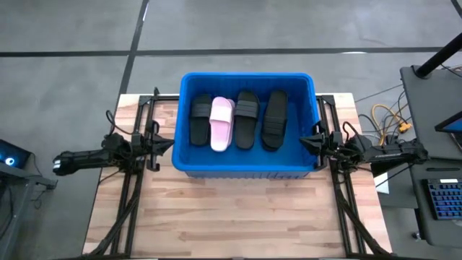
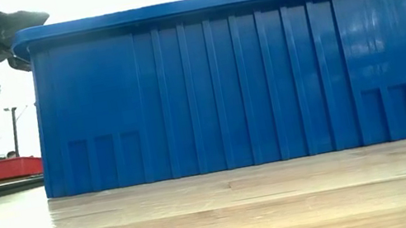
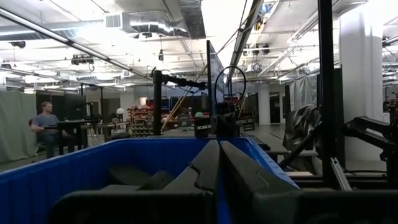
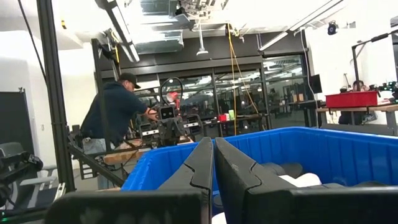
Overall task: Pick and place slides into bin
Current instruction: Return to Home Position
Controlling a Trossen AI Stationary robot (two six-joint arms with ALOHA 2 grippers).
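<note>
Lying side by side in the blue bin (image 1: 247, 167), four slides make up the top of the load. The first black slide (image 1: 200, 120) is nearest the left wall and the pale pink slide (image 1: 221, 124) touches it. The second black slide (image 1: 246, 120) is just beside that, and the third black slide (image 1: 274, 120) lies toward the right wall. No slide shows on the wooden surface (image 1: 238, 217) outside the bin.

They look like moulded foam or rubber: probably light, a little springy, matte enough not to slip, and not fragile. If one had to be lifted, the broad strap or the sole's long edge seems the best place to pinch. The approach would have to come from above, because the bin's tall walls bar the sides and the neighbouring slides lie close.

The left gripper (image 1: 169, 144) sits at the bin's left wall, about rim height, jaws clenched together on nothing. The right gripper (image 1: 305, 140) mirrors it at the right wall, jaws likewise pressed together and empty. The placing looks done.

A keyboard (image 1: 442, 201) and a bundle of cables (image 1: 386, 119) lie off to the right. A red tray (image 2: 10, 169) stands in the room behind. A seated person (image 3: 46, 124) and a person in a cap (image 4: 115, 112) are well away.
</note>
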